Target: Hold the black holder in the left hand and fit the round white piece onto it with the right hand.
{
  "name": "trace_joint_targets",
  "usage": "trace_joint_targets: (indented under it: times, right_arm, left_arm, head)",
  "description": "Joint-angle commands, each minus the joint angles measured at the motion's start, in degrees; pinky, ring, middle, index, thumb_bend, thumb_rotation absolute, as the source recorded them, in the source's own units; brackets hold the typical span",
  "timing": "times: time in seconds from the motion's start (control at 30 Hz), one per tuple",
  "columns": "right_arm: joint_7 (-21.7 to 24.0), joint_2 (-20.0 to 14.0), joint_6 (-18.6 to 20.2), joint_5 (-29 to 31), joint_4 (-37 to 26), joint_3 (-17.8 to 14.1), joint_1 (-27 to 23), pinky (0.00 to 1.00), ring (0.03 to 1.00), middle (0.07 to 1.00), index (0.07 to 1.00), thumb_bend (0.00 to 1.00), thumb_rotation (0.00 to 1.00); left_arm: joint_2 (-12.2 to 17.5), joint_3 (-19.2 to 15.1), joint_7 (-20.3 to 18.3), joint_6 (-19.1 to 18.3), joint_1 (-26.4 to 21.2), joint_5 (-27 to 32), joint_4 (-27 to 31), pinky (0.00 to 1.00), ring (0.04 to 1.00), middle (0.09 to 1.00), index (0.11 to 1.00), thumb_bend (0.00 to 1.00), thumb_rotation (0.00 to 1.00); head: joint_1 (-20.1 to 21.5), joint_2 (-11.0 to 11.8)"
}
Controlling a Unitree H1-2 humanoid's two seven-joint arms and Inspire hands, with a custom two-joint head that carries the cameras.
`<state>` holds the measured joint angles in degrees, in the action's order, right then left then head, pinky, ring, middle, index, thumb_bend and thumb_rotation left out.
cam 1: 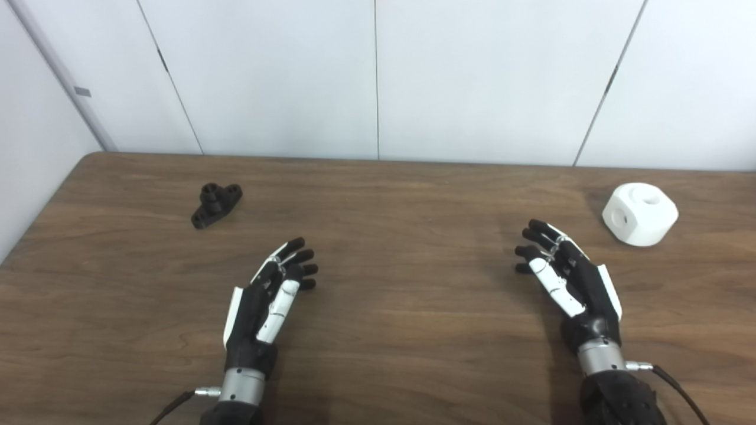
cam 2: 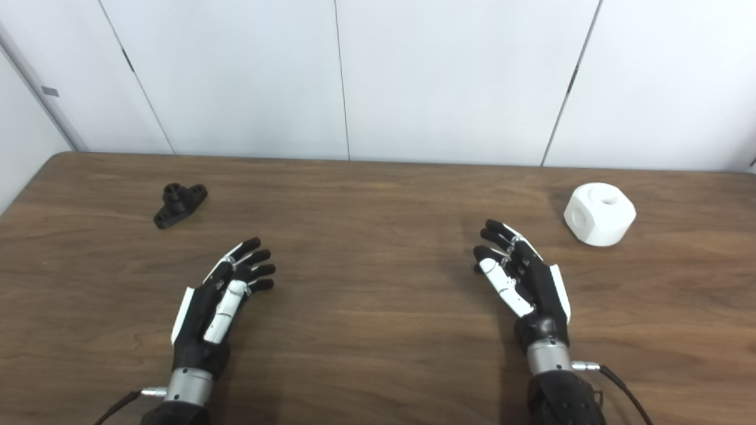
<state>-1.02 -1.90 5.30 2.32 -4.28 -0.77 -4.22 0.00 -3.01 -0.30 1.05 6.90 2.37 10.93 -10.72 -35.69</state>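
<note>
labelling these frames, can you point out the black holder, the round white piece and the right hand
black holder [cam 1: 216, 205], left eye view, on its middle post
round white piece [cam 1: 639, 214], left eye view, on its front face between the two holes
right hand [cam 2: 522, 276], right eye view, on the palm

Both hands empty – black holder [cam 2: 179, 204] far L, white piece [cam 2: 599, 222] far R

No readable text or labels.
</note>
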Motion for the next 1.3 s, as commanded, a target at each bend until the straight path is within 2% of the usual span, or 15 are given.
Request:
trace_joint_targets:
  times: [0.0, 0.2, 0.37, 0.57, 0.63, 0.8, 0.9, 1.0, 1.13, 1.27]
  right_arm:
    - [0.73, -0.33, -2.21, -0.05, 0.64, 0.04, -1.26, 0.64, 0.731, 0.803, 0.786, 0.49, 0.50]
    - [1.00, -0.07, -4.16, 0.80, 3.01, -0.24, -1.43, 0.65, 0.744, 0.803, 0.790, 0.48, 0.50]
    - [0.80, 0.03, -4.77, 0.89, 4.03, -0.31, -1.58, 0.65, 0.743, 0.797, 0.786, 0.48, 0.49]
    - [1.31, -0.30, -5.92, 1.65, 5.46, -0.48, -1.82, 0.66, 0.741, 0.805, 0.793, 0.46, 0.47]
    - [1.57, -0.55, -6.31, 1.89, 6.15, -0.56, -2.04, 0.66, 0.744, 0.808, 0.793, 0.45, 0.47]
    - [2.26, -1.21, -7.72, 2.69, 8.16, -0.93, -2.72, 0.66, 0.756, 0.811, 0.799, 0.46, 0.48]
    - [2.44, -1.34, -8.17, 2.96, 8.73, -0.96, -2.99, 0.66, 0.753, 0.815, 0.809, 0.43, 0.46]
    - [2.31, -1.28, -8.26, 2.78, 8.91, -0.84, -3.11, 0.67, 0.762, 0.821, 0.811, 0.42, 0.45]
    - [2.77, -1.10, -8.44, 3.39, 9.34, -0.76, -3.18, 0.67, 0.765, 0.826, 0.810, 0.42, 0.44]
    - [2.67, -0.89, -8.25, 3.29, 9.34, -0.71, -3.13, 0.67, 0.760, 0.823, 0.807, 0.41, 0.41]
  left_arm:
    - [-0.22, 0.14, 0.46, 2.54, -1.17, -0.59, 0.12, 0.70, 0.744, 0.789, 0.826, 0.75, 0.67]
    - [-0.21, 0.03, 0.84, 3.72, -1.39, -0.58, -1.07, 0.70, 0.745, 0.784, 0.820, 0.75, 0.66]
    - [-0.06, 0.15, 1.39, 4.58, -1.58, -1.72, -1.63, 0.70, 0.743, 0.776, 0.812, 0.74, 0.65]
    - [0.96, 0.69, 3.98, 7.87, -2.50, -9.14, -3.30, 0.65, 0.731, 0.759, 0.779, 0.75, 0.57]
    - [1.10, 0.60, 4.54, 8.62, -2.90, -10.45, -3.72, 0.63, 0.718, 0.754, 0.769, 0.72, 0.51]
    - [0.90, -0.10, 6.25, 10.93, -4.07, -11.57, -5.11, 0.61, 0.699, 0.742, 0.764, 0.72, 0.50]
    - [1.12, -0.64, 7.19, 11.58, -4.82, -12.72, -5.09, 0.59, 0.688, 0.738, 0.763, 0.73, 0.50]
    - [1.45, -1.11, 8.04, 11.45, -5.42, -13.96, -4.53, 0.59, 0.691, 0.737, 0.762, 0.75, 0.46]
    - [3.23, -1.41, 9.70, 13.83, -6.39, -18.37, -4.70, 0.63, 0.714, 0.750, 0.753, 0.75, 0.36]
    - [4.36, -1.49, 11.72, 14.08, -6.79, -23.48, -4.00, 0.66, 0.730, 0.753, 0.750, 0.78, 0.32]
  head:
    - [-0.31, 0.24]
    - [-1.17, 2.34]
    - [-2.32, 3.22]
    - [-4.67, 5.49]
    - [-5.45, 6.44]
    - [-8.91, 8.70]
    - [-8.61, 9.24]
    - [-8.61, 9.46]
    - [-8.54, 9.75]
    - [-8.80, 10.34]
